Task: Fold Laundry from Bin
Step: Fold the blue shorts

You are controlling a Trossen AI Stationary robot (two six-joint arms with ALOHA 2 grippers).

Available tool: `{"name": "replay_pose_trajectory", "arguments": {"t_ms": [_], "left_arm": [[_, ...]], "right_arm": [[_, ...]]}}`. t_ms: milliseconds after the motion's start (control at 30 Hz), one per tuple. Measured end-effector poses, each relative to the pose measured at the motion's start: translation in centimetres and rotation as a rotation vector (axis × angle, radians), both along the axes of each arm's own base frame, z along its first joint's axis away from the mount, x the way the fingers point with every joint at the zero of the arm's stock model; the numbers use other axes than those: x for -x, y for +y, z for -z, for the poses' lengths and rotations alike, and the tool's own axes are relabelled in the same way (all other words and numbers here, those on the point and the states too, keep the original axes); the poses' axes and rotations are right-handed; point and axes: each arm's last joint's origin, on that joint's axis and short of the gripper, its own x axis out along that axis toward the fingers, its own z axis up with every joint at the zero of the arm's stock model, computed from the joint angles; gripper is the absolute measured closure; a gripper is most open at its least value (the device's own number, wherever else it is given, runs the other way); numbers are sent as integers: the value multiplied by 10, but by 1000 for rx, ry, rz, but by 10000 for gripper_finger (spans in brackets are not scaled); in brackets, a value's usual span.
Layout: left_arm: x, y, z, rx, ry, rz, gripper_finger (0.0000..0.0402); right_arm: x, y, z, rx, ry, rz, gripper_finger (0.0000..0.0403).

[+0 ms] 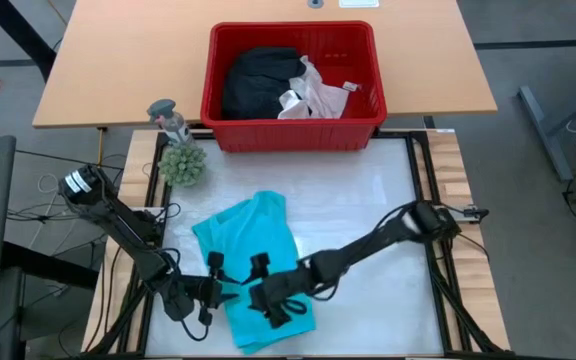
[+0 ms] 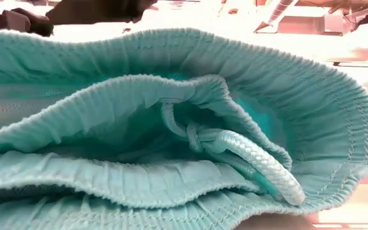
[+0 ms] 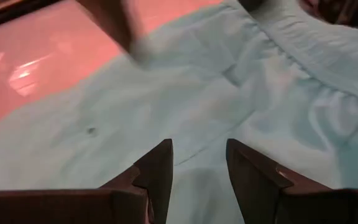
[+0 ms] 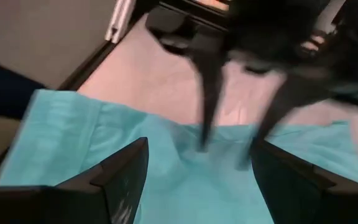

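Note:
The teal garment lies spread on the white mat, its gathered waistband and drawstring at the near edge, filling the low view. My left gripper stands open at the garment's left near part, fingers low over the cloth. Facing it from the right, my right gripper hangs wide open above the same cloth. The red bin at the far side holds a black garment and white cloth. My left gripper's fingertips are over the teal garment, slanting down from the table's left. Nothing shows between the fingers, and I cannot tell whether the tips touch the cloth.
A green ball-shaped plant with a grey-headed spray bottle stands at the mat's far left corner. Bare white mat lies right of the garment. Black frame rails border the mat.

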Motion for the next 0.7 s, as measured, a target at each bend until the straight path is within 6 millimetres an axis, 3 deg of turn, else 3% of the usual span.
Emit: {"name": "replay_pose_trajectory", "arguments": {"t_ms": [200, 533, 700], "left_arm": [[18, 18, -7, -55, 37, -148, 262], [29, 34, 11, -114, 103, -314, 262], [33, 39, 3, -188, 130, -329, 262]], "right_arm": [[-12, 14, 36, -94, -33, 33, 97], [7, 50, 41, -167, 42, -27, 97], [16, 57, 65, -188, 198, 8, 97]]}}
